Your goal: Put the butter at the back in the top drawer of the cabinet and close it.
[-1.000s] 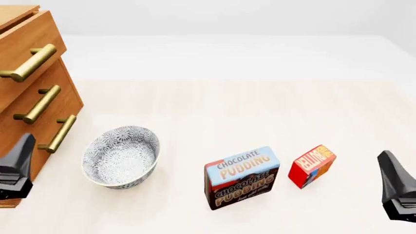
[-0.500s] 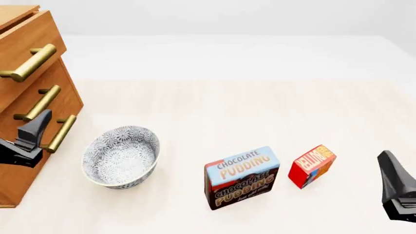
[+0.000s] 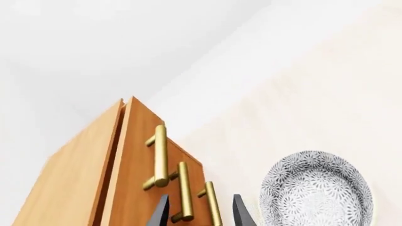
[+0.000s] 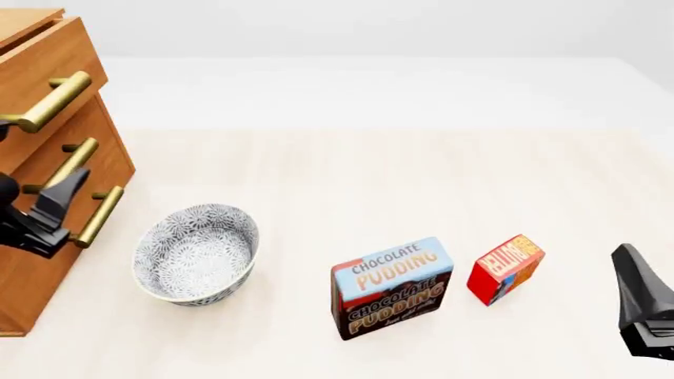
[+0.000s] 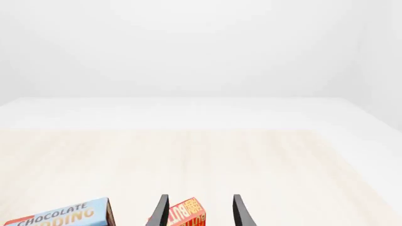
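The butter (image 4: 506, 268), a small red box, stands on the table at the front right, beside the larger chocolate pudding box (image 4: 392, 288). My right gripper (image 4: 632, 272) hangs open to the right of the butter, apart from it. In the right wrist view the butter (image 5: 186, 214) shows between the open right gripper (image 5: 199, 213) fingertips, farther ahead. The cabinet (image 4: 31, 276) stands at the left edge. Its top drawer (image 4: 53, 59) juts out slightly past the two below. My left gripper (image 4: 65, 197) is open, in front of the lower drawer handles. The left wrist view has the top drawer (image 3: 138, 141) above the left gripper (image 3: 199, 214).
A patterned grey bowl (image 4: 195, 253) sits just right of the cabinet, close to my left gripper, and shows as the bowl (image 3: 317, 190) in the left wrist view. The pudding box (image 5: 63, 216) lies left of the butter.
My left gripper has risen from the table's front-left corner and moved forward to the cabinet's lower handles. The right gripper, butter, pudding box and bowl have not moved.
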### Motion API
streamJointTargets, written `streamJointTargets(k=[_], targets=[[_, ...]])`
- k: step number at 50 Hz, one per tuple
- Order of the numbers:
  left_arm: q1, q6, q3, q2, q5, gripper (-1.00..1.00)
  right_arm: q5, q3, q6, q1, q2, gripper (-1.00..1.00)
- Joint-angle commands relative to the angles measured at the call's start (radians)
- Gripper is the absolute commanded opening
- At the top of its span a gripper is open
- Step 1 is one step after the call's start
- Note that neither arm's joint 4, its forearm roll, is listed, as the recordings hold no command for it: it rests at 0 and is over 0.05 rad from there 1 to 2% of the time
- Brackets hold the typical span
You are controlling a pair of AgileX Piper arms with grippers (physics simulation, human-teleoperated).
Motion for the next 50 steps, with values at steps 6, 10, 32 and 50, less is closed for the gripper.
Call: streamJointTargets(k=[6,10,32,50], targets=[[-0.024,0.126,-0.038,-0.002,0.053,1.0,0.0,0.0,0.0,0.0,0.0,1.0],[-0.027,0.148,-0.046,-0.017,0.069,1.0,0.0,0.0,0.0,0.0,0.0,1.0],[-0.005,0.267,-0.056,-0.039,0.095,1.0,0.0,0.0,0.0,0.0,0.0,1.0],[-0.008,0.369,-0.036,0.01,0.034,1.0,0.0,0.0,0.0,0.0,0.0,1.0]])
